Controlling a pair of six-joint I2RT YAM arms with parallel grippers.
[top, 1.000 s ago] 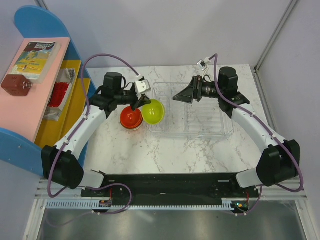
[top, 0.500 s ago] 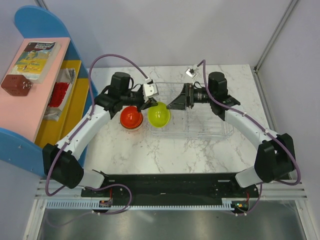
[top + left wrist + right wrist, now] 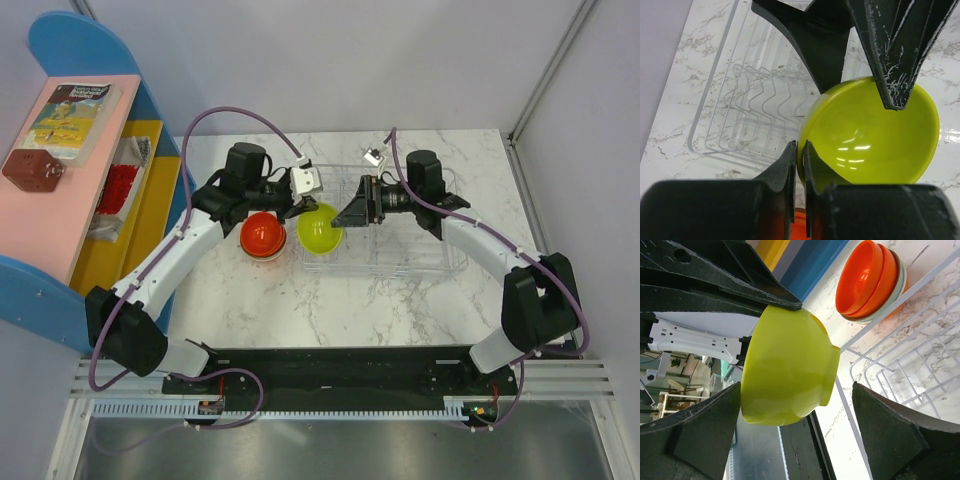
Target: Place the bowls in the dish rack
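Note:
My left gripper [image 3: 300, 207] is shut on the rim of the lime green bowl [image 3: 320, 230] and holds it tilted above the left end of the clear dish rack [image 3: 415, 240]. In the left wrist view the jaws [image 3: 800, 152] pinch the bowl's rim [image 3: 870, 135]. My right gripper [image 3: 348, 212] is open and faces the bowl. In the right wrist view [image 3: 796, 389] its fingers [image 3: 895, 440] stand either side of the lime bowl [image 3: 787, 367] without touching it. A stack of orange bowls [image 3: 264, 235] sits left of the rack, with a pale mint rim [image 3: 901, 271] at its bottom.
A blue, pink and yellow shelf [image 3: 70, 190] with a book [image 3: 72, 118] and red items stands at the table's left. The rack's ribbed wire base [image 3: 750, 115] is bare. Grey walls close the back and right.
My left gripper has carried the lime bowl slightly rightward over the rack's left end. My right gripper has moved left, up to the bowl.

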